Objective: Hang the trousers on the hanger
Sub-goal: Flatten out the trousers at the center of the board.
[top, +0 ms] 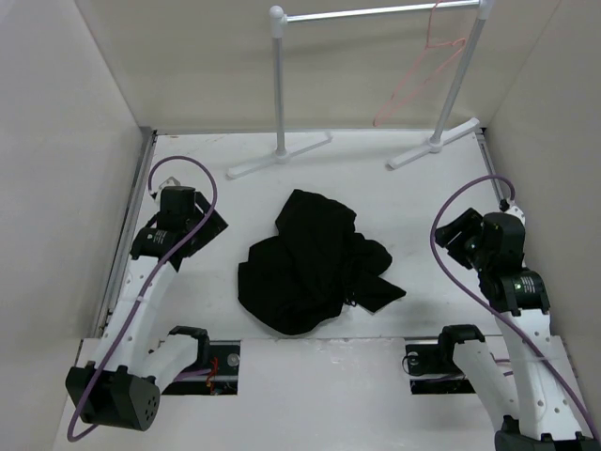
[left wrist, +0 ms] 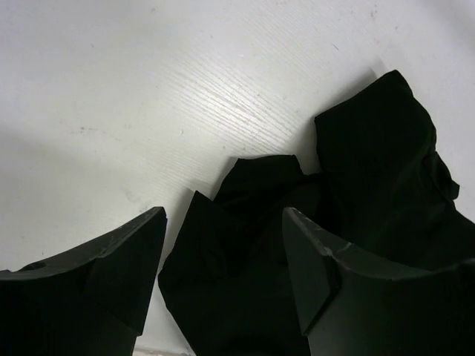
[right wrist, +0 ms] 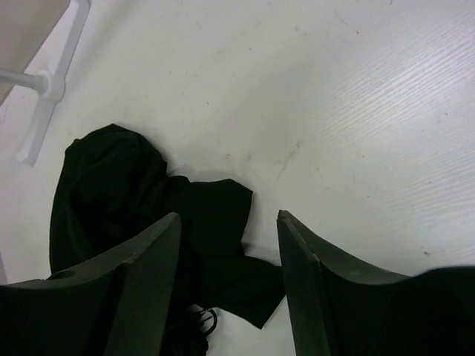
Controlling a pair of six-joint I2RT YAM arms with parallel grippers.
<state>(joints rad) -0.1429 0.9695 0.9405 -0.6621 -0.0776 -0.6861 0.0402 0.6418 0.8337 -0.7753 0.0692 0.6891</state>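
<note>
The black trousers (top: pixel 310 265) lie crumpled in a heap in the middle of the white table. They also show in the left wrist view (left wrist: pixel 371 170) and in the right wrist view (right wrist: pixel 119 185). The pink hanger (top: pixel 421 75) hangs from the rail of the white rack at the back right. My left gripper (top: pixel 192 235) is open and empty, above the table left of the heap; its jaws (left wrist: pixel 223 267) frame the cloth below. My right gripper (top: pixel 462 237) is open and empty, right of the heap; it also shows in the right wrist view (right wrist: pixel 228 274).
The white rack (top: pixel 280 85) stands at the back on two angled feet (top: pixel 278 154), one visible in the right wrist view (right wrist: pixel 44 85). Pale walls close in the table on the left, back and right. A thin black cord loop (right wrist: pixel 200 320) lies at the heap's near edge.
</note>
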